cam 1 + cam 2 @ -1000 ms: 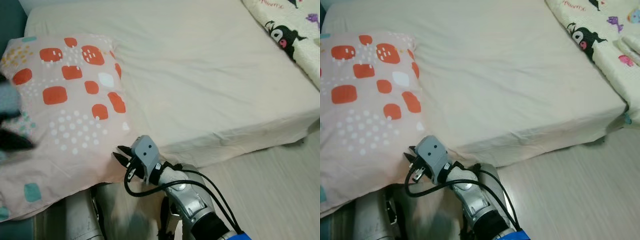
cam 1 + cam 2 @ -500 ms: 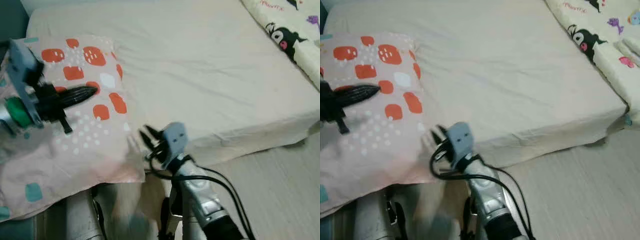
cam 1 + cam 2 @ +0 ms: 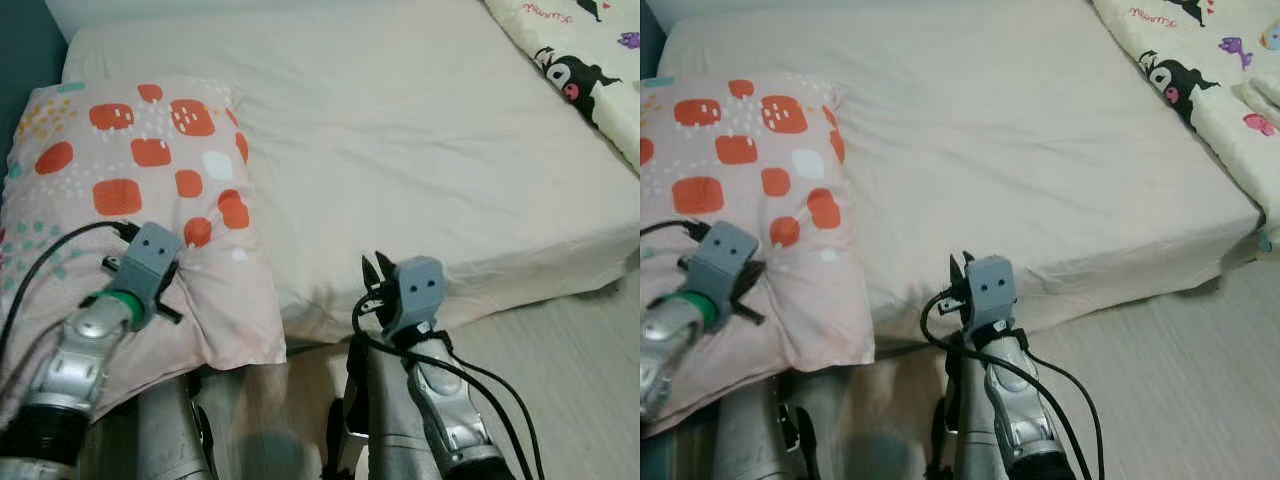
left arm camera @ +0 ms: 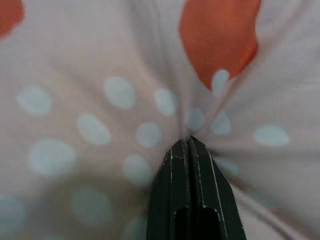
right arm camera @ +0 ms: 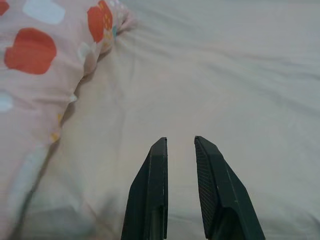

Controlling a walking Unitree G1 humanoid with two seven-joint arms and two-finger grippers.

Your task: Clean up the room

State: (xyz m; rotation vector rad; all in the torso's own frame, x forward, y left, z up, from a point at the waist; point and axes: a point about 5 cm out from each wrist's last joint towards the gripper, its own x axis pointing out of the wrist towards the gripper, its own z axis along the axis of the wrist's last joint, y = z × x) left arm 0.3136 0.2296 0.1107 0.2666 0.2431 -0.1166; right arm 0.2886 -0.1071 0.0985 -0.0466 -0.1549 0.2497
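So the left gripper is now pinching the pillow shut, while the right gripper is backing off beside it, slightly open and empty, looks ready for repositioning.

Left gripper jaws closed, arm extended; right gripper jaws parted, raised.

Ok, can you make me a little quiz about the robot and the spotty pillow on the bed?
1. True or false: the left gripper is shut on the pillow.
2. Which gripper is open? A) left gripper B) right gripper
3. Fill in: the blanket with cartoon animals lies on the robot's ____ side of the bed.

Key: 1 true, it pinches the fabric. 2 B, its fingers are apart above the sheet. 3 right.
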